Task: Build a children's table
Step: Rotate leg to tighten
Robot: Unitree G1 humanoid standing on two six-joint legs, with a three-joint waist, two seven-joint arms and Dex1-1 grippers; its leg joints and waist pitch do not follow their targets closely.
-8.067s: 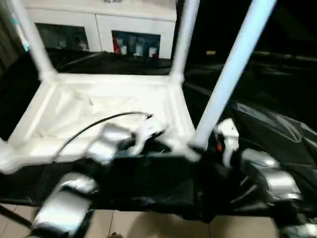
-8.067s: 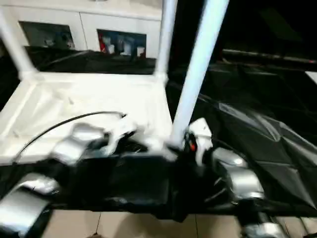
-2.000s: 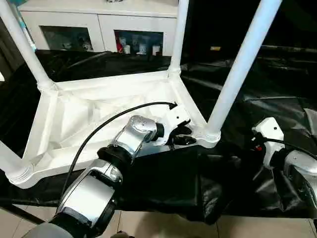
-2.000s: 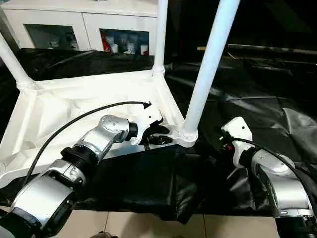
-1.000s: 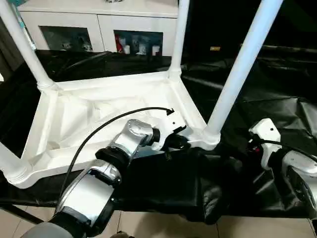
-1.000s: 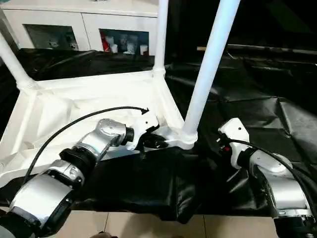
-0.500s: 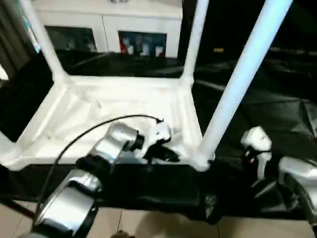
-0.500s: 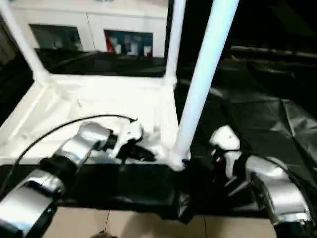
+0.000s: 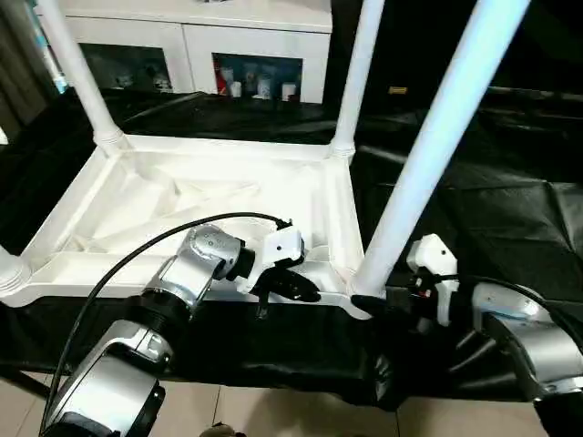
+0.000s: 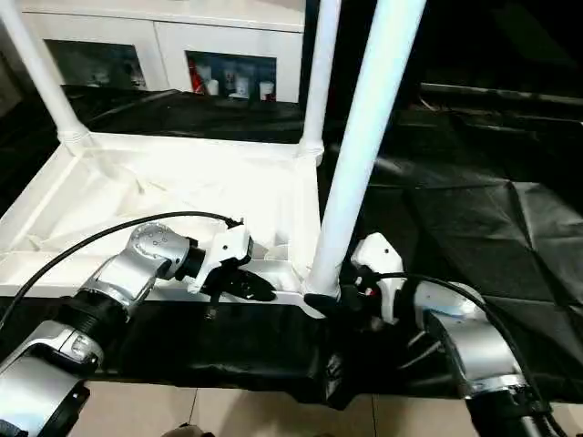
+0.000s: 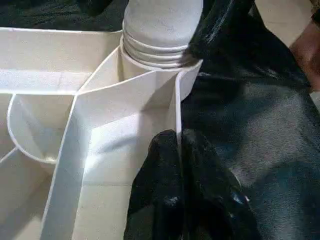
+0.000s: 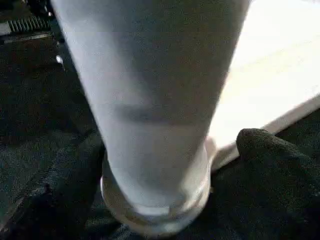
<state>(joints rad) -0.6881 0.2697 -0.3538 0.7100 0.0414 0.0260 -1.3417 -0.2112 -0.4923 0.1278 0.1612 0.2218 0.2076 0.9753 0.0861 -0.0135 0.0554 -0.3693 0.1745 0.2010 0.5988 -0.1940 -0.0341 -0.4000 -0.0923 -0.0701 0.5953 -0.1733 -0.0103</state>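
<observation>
my left pincer (image 11: 177, 150) pinches the tabletop (image 9: 182, 205) near rim, my right pincer (image 12: 160, 165) spread around the near right leg (image 9: 428, 146).

White glass-door cabinet (image 9: 191, 45) at back, black plastic sheet (image 9: 510, 209) – creased, tiled floor (image 9: 273, 414).

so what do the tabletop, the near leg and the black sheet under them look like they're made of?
Tabletop: looks like moulded white plastic, going by the thin ribs and soft sheen. Near leg: smooth white tube, probably plastic too, ringed at its base. Black sheet: thin glossy film, creased and shiny, likely plastic sheeting.
</observation>
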